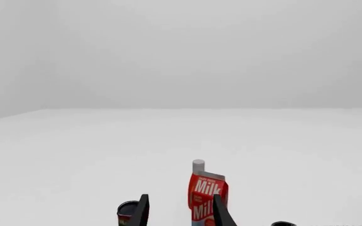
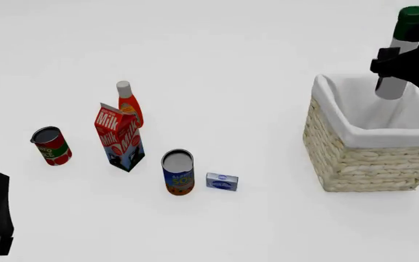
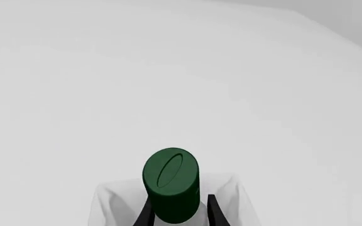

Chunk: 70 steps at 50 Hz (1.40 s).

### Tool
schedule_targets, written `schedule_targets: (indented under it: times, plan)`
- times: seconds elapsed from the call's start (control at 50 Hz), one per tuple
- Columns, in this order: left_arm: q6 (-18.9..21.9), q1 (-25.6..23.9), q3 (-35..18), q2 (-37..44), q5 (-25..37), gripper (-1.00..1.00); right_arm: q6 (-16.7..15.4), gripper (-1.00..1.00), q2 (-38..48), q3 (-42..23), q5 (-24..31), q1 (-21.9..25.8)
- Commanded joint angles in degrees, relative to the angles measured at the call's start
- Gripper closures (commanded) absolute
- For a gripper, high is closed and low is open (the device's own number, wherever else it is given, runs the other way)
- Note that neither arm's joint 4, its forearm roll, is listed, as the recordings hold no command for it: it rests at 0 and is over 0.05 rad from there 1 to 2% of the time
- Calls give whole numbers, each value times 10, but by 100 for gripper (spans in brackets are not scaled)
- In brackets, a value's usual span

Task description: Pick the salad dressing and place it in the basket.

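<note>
Plain white table [image 2: 253, 60], pale grey walls; right gripper [image 3: 177, 209] clamped on salad dressing [image 2: 402, 52]; left gripper [image 1: 179, 212] apart.

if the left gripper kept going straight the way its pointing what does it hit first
Most likely the milk carton, which sits almost between the left gripper fingers' line, slightly toward one finger. Depth is unclear; the dark-topped can lies just off to the side.

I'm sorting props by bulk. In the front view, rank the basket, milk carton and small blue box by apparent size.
1. basket, largest
2. milk carton
3. small blue box, smallest
The gaps are wide enough that camera nearness shouldn't change the order.
</note>
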Motion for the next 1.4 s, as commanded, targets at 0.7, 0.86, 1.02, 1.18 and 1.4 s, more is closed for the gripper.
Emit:
schedule_targets:
  times: [0.7,0.86,1.02,1.18,1.4]
  plan:
    - [7,1,0,0,-5,-100,18,100,10,31,-13,-4]
    - [5,1,0,0,-4,-100,19,100,9,37,-14,-3]
    - [4,4,0,0,-3,-100,21,100,20,38,-15,1]
    - [3,6,0,0,-3,-100,23,100,25,37,-15,3]
    - [2,8,0,0,-2,-100,23,100,34,37,-17,2]
